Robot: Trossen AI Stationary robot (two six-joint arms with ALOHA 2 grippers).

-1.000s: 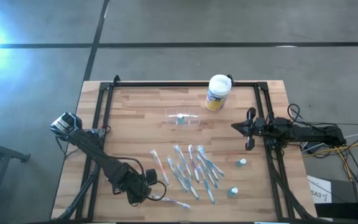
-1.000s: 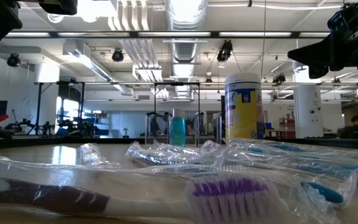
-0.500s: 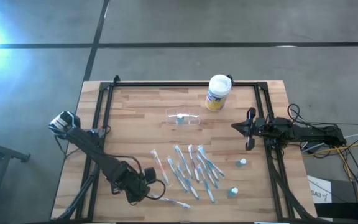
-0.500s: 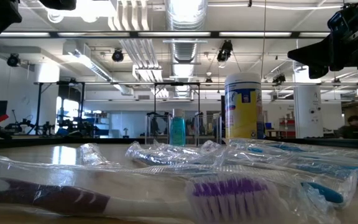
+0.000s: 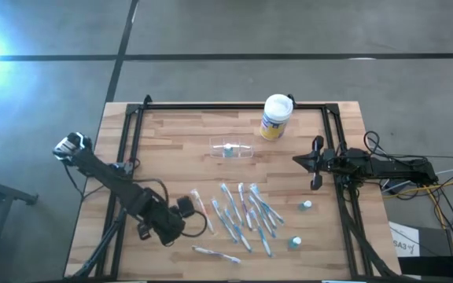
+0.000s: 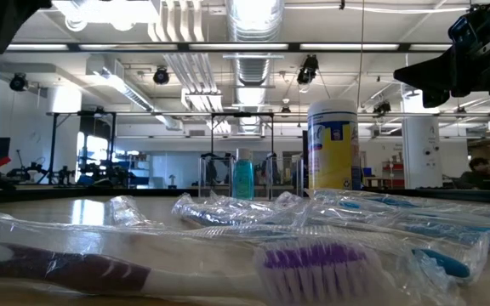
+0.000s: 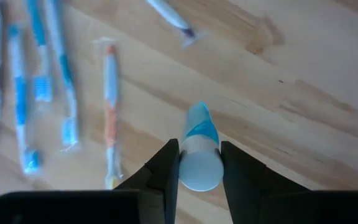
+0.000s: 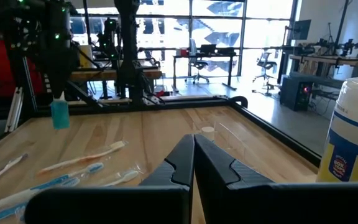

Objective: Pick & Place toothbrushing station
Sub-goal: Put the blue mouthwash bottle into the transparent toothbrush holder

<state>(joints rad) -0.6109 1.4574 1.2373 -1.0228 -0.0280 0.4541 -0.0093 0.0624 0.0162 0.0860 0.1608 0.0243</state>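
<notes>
Mid-bench, far half: station, clear tray, one bottle inside.
Handling: likely light, stiff, slippery; take by a wall.
Left fingers: clamped on small bottle, near-left.
Right fingers: closed, empty, right edge.

Left gripper clamped, right gripper closed

Bright overhead ceiling lights, floor glare, blurred foreground toothbrushes.
</notes>
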